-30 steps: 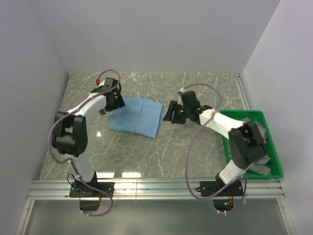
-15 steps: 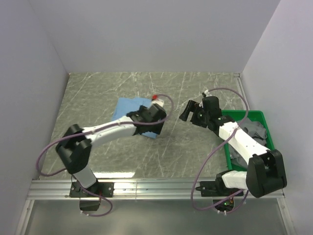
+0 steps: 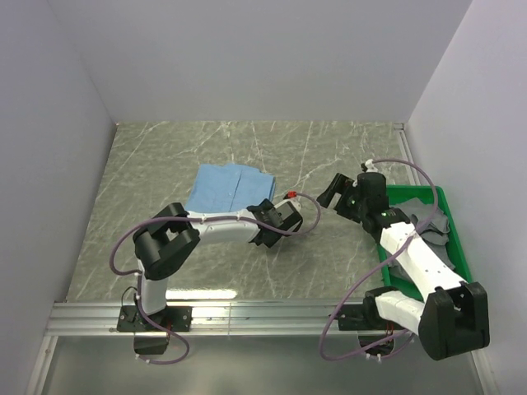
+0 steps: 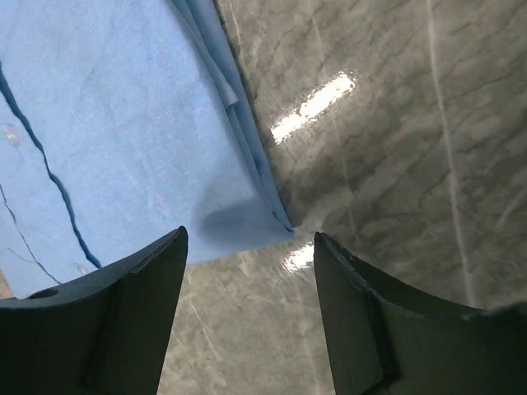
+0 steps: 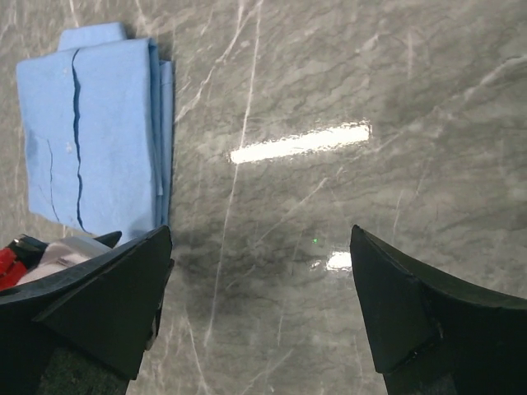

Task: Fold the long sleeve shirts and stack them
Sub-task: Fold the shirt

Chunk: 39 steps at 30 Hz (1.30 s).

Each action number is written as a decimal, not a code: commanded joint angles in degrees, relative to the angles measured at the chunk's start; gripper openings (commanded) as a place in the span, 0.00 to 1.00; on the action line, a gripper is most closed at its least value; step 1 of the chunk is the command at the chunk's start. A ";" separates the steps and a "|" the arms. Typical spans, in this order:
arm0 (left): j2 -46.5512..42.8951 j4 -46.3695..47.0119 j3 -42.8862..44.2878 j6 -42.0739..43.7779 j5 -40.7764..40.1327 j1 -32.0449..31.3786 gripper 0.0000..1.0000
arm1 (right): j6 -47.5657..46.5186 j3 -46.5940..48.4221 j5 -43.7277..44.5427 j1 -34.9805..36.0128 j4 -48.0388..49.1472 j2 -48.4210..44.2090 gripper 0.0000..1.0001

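A folded light blue shirt point(image 3: 224, 188) lies flat on the marble table. It also shows in the left wrist view point(image 4: 123, 123) and the right wrist view point(image 5: 90, 132). My left gripper point(image 3: 265, 222) is open and empty, low over the table at the shirt's near right corner, which lies just ahead of its tips point(image 4: 249, 239). My right gripper point(image 3: 333, 191) is open and empty above bare table, right of the shirt point(image 5: 259, 234). Grey cloth point(image 3: 435, 230) lies heaped in a green tray; I cannot tell what garments they are.
The green tray point(image 3: 461, 290) stands at the table's right edge, beside the right arm. White walls close in the left, back and right. An aluminium rail point(image 3: 263, 317) runs along the near edge. The left arm's wrist shows in the right wrist view point(image 5: 49, 251).
The left arm has swung from the shirt's far left corner across to its near right corner. The right gripper has drawn back to the right, away from the shirt and toward the tray.
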 commanded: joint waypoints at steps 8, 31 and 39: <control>4.03 1.32 0.76 3.03 -4.97 -0.24 0.51 | 2.56 -2.52 -1.42 -2.12 4.06 -2.18 0.94; -7.21 5.01 -1.61 -2.94 6.63 4.60 0.01 | 28.22 -8.69 -18.39 -2.39 40.09 18.98 0.96; -8.62 4.74 -1.79 -4.88 9.79 5.12 0.00 | 33.23 -2.27 -18.57 4.73 46.42 33.73 0.97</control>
